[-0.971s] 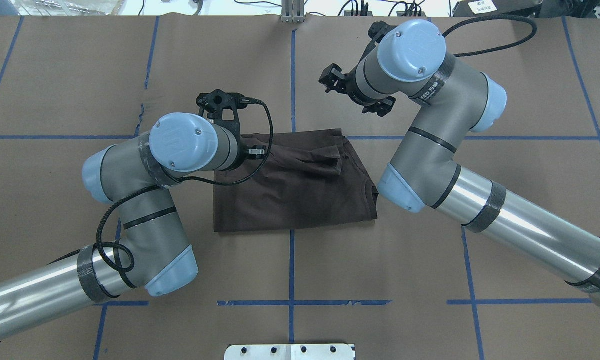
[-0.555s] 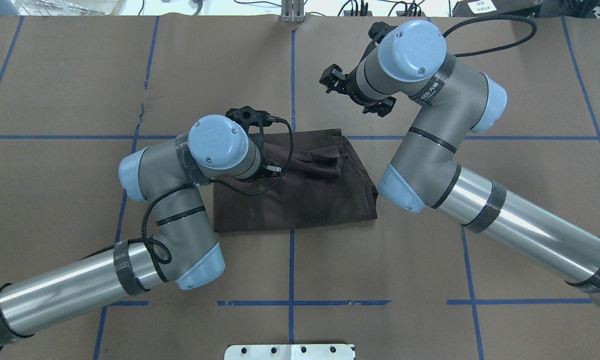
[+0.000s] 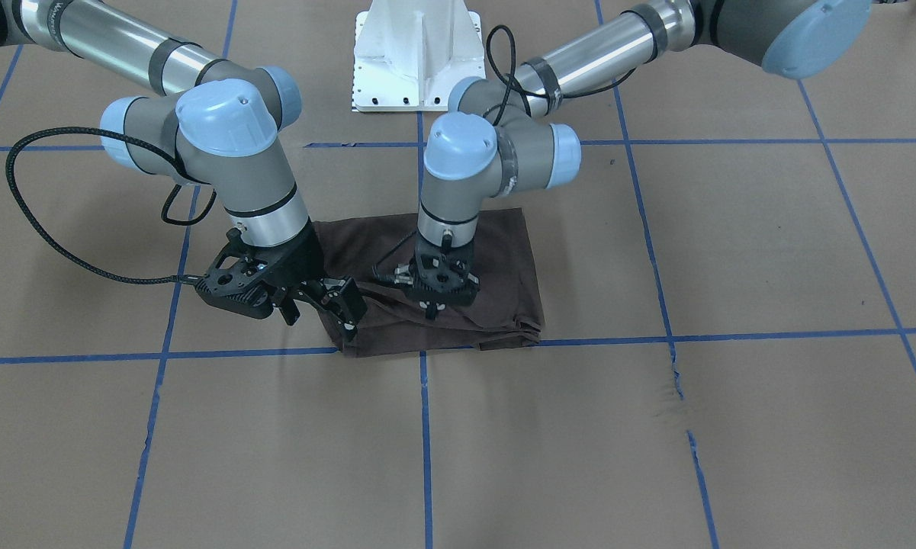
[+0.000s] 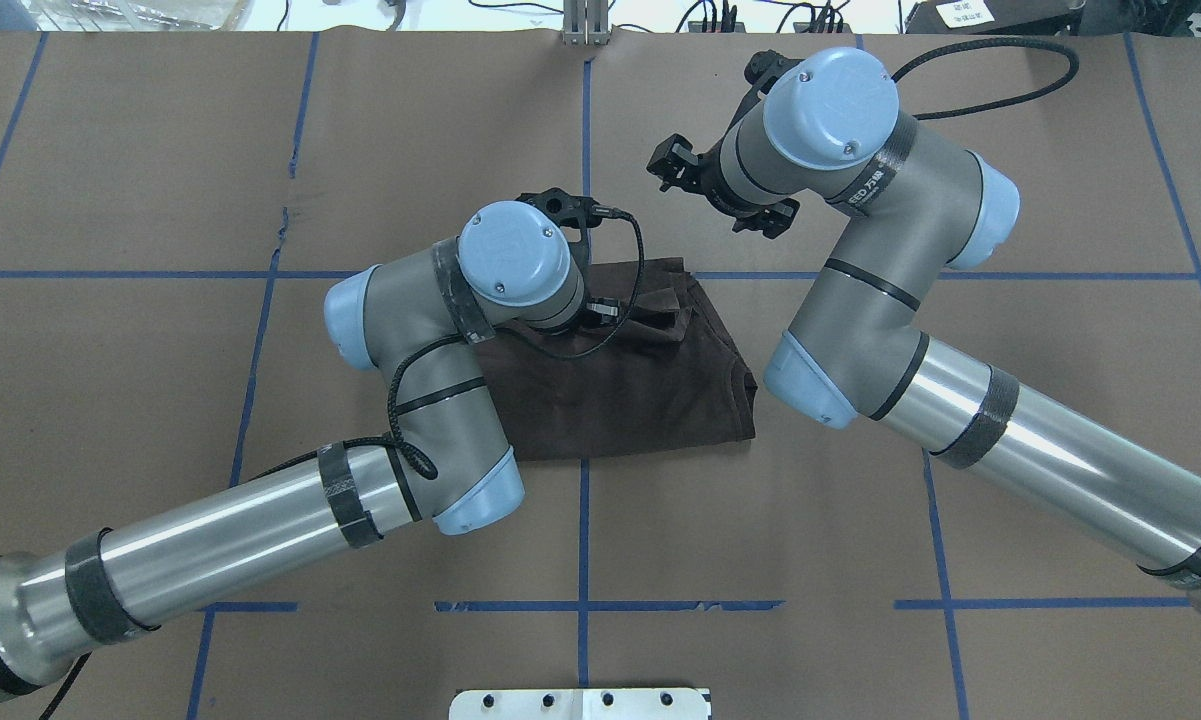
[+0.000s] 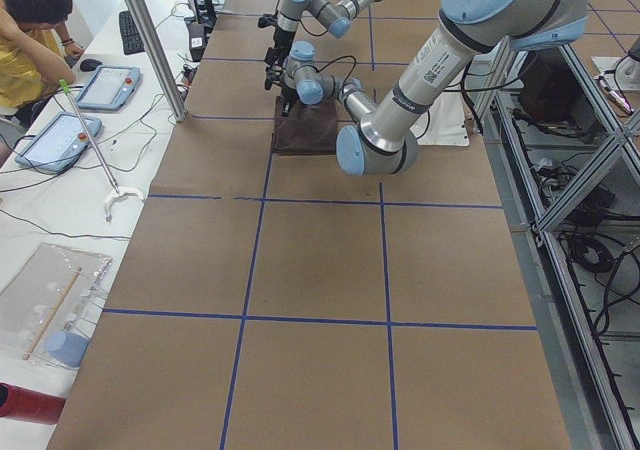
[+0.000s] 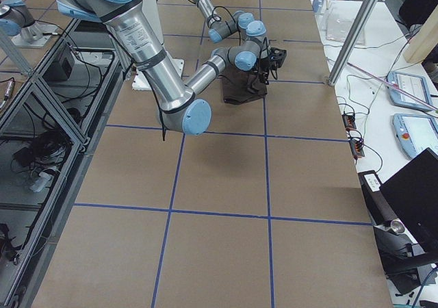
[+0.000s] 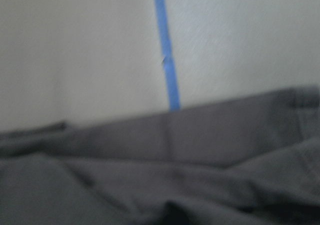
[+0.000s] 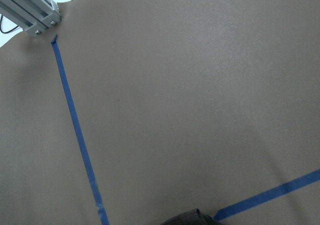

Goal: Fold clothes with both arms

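- Brown paper (image 4: 160, 150) with blue tape lines (image 4: 583, 530) is covering the table; a dark grey-brown T-shirt (image 4: 650, 385) is lying folded into a rough rectangle at the middle, straddling a tape crossing.
- Left gripper (image 3: 432, 307) is pointing straight down over the shirt's far edge, the edge away from the robot base (image 3: 416, 46). In the front-facing view the fingertips are sitting at or just above the cloth; whether they are touching it, or whether the fingers are apart or together, cannot be told.
- Left wrist view is blurred: folded layers of the shirt (image 7: 200, 155) are filling the lower half, with bare paper and a tape line just beyond the fold edge.
- Right gripper (image 3: 343, 309) is tilting in from the side beside the shirt's corner on the robot's right. Its fingers are standing apart, holding nothing, well above the cloth edge in the front-facing view.
- Right wrist view is showing mostly paper and tape, with a small dark patch at the bottom edge.
- Both arms, left arm (image 4: 260, 540) and right arm (image 4: 1010, 440), are reaching in from opposite sides.
- An operator in yellow (image 5: 25, 40) is sitting beyond the table edge in the left side view.
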